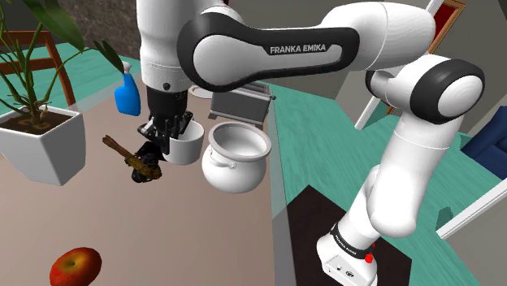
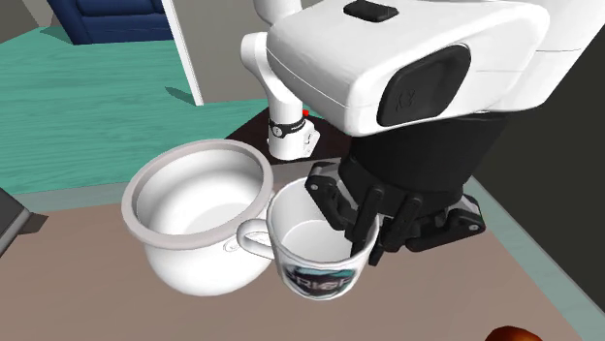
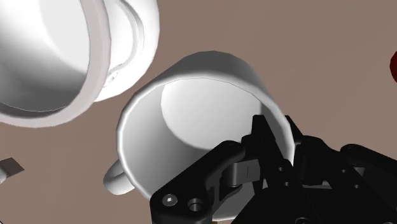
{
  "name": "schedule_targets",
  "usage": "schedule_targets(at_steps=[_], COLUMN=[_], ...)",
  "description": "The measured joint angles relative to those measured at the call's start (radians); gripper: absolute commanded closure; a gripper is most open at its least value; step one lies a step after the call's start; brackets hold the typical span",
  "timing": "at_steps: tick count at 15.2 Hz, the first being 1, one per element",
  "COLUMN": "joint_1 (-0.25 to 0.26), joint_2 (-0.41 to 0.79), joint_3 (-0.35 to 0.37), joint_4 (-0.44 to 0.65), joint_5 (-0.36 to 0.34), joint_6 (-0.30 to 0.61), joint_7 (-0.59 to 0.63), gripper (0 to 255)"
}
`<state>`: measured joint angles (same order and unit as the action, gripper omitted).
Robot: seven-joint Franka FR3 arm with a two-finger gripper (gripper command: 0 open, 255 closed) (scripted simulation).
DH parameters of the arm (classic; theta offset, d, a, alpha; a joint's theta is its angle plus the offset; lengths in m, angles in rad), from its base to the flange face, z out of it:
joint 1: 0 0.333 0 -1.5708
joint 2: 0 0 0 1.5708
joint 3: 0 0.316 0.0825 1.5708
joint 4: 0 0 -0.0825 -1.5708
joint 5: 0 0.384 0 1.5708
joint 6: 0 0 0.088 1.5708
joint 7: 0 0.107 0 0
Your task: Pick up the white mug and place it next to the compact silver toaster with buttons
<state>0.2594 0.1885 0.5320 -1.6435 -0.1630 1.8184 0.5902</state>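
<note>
The black gripper (image 2: 373, 237) is clamped on the white mug (image 2: 312, 244). It pinches the wall right at the rim, one finger down inside the cup and the other on the outside. From the wrist camera the grip looks to be on the side roughly opposite the handle. Honestly can't tell if the mug's bottom is touching the table (image 1: 162, 236) or just off it.

The mug is just beside a round white pot (image 1: 236, 158), and its handle points at the pot's belly and nearly touches it. On the mug's other side, toward the shoulder view's left, lies a small dark object with a brown stick handle (image 1: 140, 161). The silver toaster (image 1: 240, 102) stands behind the pot and is partly hidden by the arm. So the mug is near it but not right up against it.

The tabletop is a plain brownish tan. Also on it are a blue spray bottle (image 1: 127, 93) further back, a leafy plant in a white planter (image 1: 41, 145) at the shoulder view's left, and a red apple (image 1: 75, 266) down in the near corner. The floor around is teal, with a blue sofa (image 1: 487, 148) off to the shoulder view's right. The arm's base is on a dark stand (image 1: 309, 219).

The mug itself is glossy white with straight sides and a loop handle, and it's empty inside. There's a dark band with teal lettering low on the outside.
</note>
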Motion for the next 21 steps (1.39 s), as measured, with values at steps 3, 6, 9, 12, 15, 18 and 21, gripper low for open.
schedule_targets(at_steps=[3,6,9,12,15,18,21], joint_1=[0.0,0.002,0.008,0.012,0.018,0.027,-0.018], joint_2=[-0.001,-0.002,0.005,0.013,0.02,0.036,-0.019], joint_3=[0.0,0.002,0.004,0.004,0.006,0.008,-0.008], joint_4=[0.037,0.075,0.127,0.177,0.225,0.279,0.224], joint_5=[0.002,0.003,0.001,-0.003,-0.007,-0.015,0.015], joint_6=[-0.037,-0.076,-0.122,-0.165,-0.207,-0.247,-0.236], joint_7=[-0.006,-0.009,-0.008,-0.011,-0.011,-0.009,-0.062], gripper=[255,255,255,255,255,255,255])
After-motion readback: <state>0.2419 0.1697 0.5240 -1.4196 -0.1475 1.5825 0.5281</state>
